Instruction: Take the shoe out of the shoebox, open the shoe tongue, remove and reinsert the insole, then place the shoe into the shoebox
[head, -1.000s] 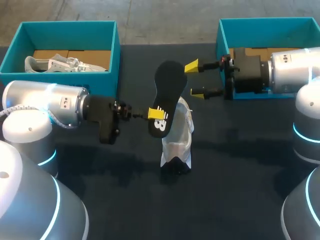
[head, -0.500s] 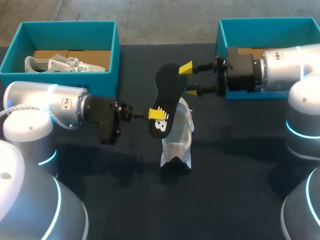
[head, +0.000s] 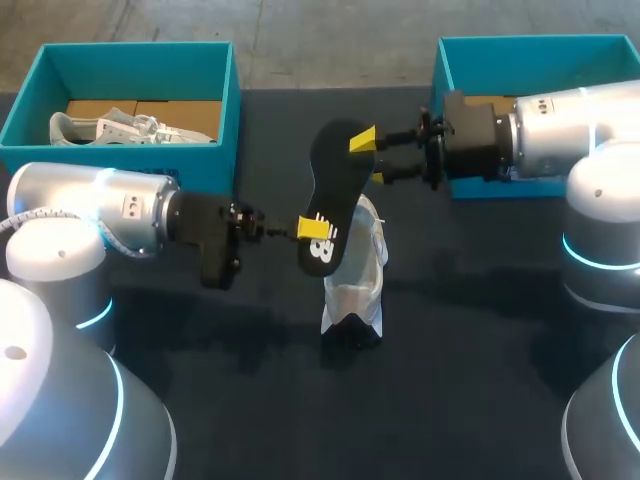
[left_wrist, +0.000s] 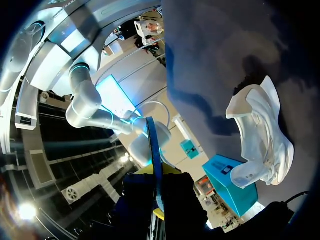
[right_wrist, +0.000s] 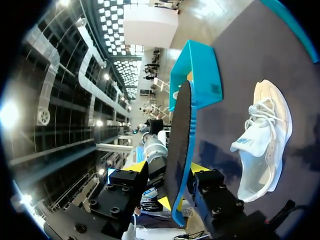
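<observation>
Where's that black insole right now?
Head view: the insole is held up mid-table above the white shoe, its lower end pinched by the left hand, its top inside the open right hand.

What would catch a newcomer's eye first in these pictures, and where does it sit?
The flat black insole stands out, raised above the middle of the dark table. The left gripper pinches its heel end, and its toe end lies between the right gripper's open fingers. Below it a white mesh sneaker rests on the table, and a second white shoe lies in the open teal cardboard box at far left.
</observation>
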